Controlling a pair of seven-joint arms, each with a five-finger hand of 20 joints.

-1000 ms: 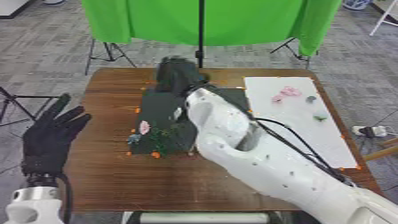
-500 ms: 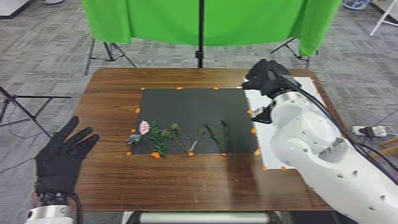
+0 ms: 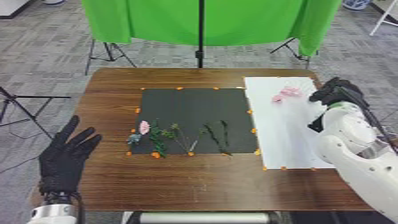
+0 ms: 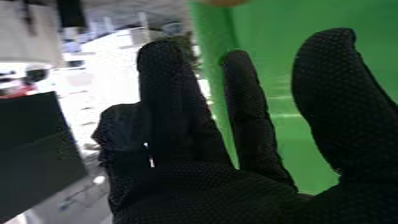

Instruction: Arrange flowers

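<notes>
In the head view, my right hand [image 3: 338, 92] is over the right edge of the white sheet [image 3: 289, 130], beside the pink flowers [image 3: 286, 94]. The right wrist view has the same hand [image 4: 191, 192] with its fingers extended, holding nothing. My left hand [image 3: 67, 155] is off the table's left side, fingers spread, empty. On the lower part of the dark mat [image 3: 191, 107] lie a pink flower [image 3: 144, 127], a grey-blue flower [image 3: 134, 138] and several green stems [image 3: 159, 141].
Orange markers line the mat and the sheet. The brown table [image 3: 178, 185] extends toward me in front of them. A green cloth [image 3: 151, 22] and a black stand [image 3: 200, 52] are behind the table.
My right hand first left the dark mat, then moved rightward across the white sheet to its right edge. The pink flowers have come back into sight. My left hand has hardly moved.
</notes>
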